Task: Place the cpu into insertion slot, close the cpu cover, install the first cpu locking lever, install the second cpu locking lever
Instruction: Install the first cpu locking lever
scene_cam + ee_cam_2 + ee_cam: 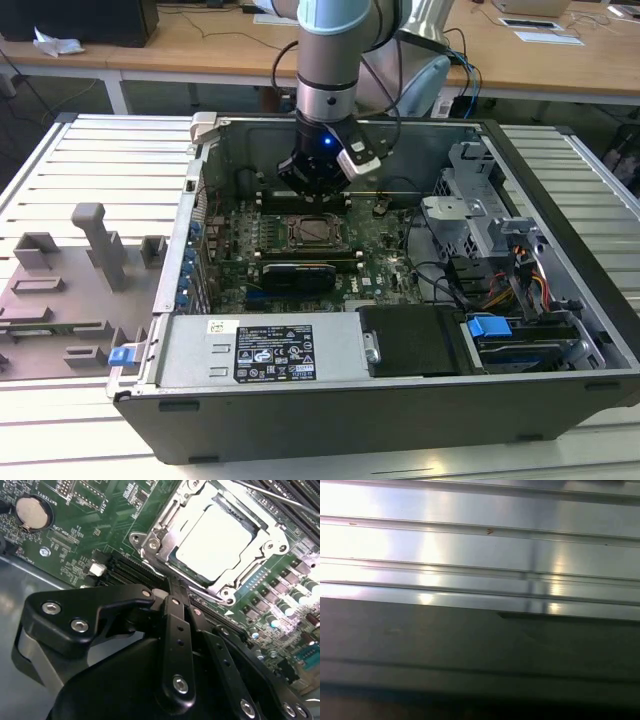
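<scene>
The cpu lies flat in the insertion slot, its dull silver top facing up. The cpu cover is down around it, and the chip shows through the cover's square window. A thin silver lever rod runs slantwise past the socket's far side. My gripper is black, with its fingers drawn together and nothing between them. In the second wrist view its tip is just off one socket corner. In the exterior view the gripper hangs over the socket's far edge, inside the open computer case.
The motherboard lies in the open case. A power supply box sits at the front and a drive cage on the exterior view's right. Black memory slots and a coin cell flank the socket. A grey fixture stands outside.
</scene>
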`<control>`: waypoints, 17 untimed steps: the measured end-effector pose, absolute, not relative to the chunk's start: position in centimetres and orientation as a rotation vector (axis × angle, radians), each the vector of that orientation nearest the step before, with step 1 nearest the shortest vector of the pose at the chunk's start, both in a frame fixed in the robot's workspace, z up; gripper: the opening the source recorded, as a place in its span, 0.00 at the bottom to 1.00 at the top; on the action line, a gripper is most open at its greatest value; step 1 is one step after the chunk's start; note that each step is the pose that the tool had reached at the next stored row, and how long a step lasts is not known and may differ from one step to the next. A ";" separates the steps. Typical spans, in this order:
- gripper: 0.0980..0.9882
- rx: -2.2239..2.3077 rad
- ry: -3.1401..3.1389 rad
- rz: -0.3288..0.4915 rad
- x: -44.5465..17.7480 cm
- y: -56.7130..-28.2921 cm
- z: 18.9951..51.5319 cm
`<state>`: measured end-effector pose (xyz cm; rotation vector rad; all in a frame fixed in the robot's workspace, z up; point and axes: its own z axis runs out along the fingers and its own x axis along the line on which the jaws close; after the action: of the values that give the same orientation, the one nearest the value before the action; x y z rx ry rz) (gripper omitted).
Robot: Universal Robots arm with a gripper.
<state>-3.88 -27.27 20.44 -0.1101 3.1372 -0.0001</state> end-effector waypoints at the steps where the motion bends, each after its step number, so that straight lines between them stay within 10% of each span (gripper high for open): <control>1: 0.01 -0.110 3.138 0.000 -3.7 -27.3 20.4; 17: 0.01 -0.111 3.141 -0.005 -3.3 -27.6 21.2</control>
<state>-3.27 -27.62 21.21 -0.1107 3.1413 -0.0045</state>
